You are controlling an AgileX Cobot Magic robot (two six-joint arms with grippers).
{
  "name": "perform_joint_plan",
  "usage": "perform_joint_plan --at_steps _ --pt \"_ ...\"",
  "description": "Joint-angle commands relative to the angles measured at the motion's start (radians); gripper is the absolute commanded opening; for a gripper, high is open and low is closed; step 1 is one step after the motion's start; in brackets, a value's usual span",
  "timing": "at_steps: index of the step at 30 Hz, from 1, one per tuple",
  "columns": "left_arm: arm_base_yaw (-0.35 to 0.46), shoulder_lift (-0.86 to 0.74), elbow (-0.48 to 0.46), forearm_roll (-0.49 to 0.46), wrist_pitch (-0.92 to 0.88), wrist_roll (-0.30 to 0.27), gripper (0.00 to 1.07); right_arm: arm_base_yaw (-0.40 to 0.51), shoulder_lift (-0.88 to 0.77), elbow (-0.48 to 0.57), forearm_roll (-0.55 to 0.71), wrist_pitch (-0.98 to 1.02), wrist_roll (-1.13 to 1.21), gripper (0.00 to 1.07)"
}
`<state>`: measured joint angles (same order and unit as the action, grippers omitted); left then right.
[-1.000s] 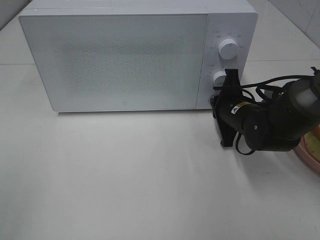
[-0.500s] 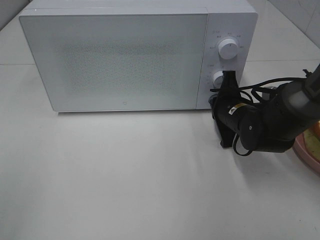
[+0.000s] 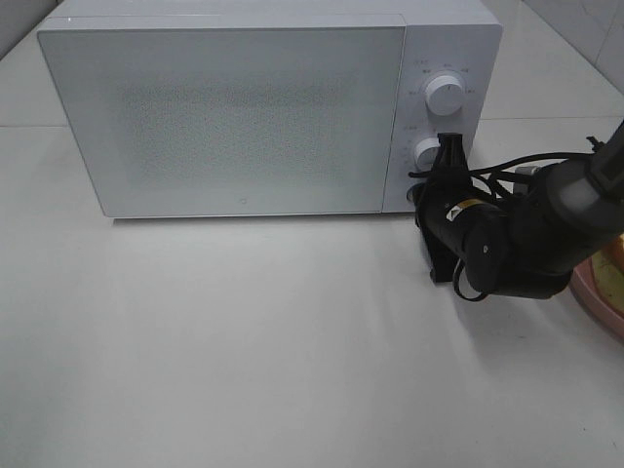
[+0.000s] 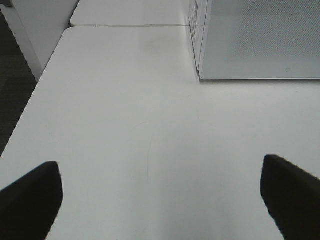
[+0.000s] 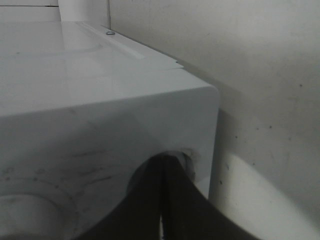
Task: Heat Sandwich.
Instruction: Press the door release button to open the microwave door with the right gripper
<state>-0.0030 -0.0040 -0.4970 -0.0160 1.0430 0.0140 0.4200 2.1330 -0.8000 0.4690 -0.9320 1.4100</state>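
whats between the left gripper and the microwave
Only bare white tabletop. The left wrist view shows nothing on the stretch from the open left gripper to the microwave.

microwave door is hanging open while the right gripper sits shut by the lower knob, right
Not quite: the microwave door is closed, flush with the front, as the exterior high view shows. The rest holds: the right gripper sits shut by the lower knob.
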Motion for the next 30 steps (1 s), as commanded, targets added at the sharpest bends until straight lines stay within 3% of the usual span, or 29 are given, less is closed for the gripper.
perform_joint_plan --at_steps 1,30 --pt "0.001 -0.028 0.001 0.003 -0.008 -0.001 1.01 -0.013 -0.004 -0.109 -0.003 -0.217 -0.02 0.0" --pt "0.001 -0.028 0.001 0.003 -0.008 -0.001 1.01 -0.013 0.01 -0.142 -0.018 -0.093 -0.046 0.0"
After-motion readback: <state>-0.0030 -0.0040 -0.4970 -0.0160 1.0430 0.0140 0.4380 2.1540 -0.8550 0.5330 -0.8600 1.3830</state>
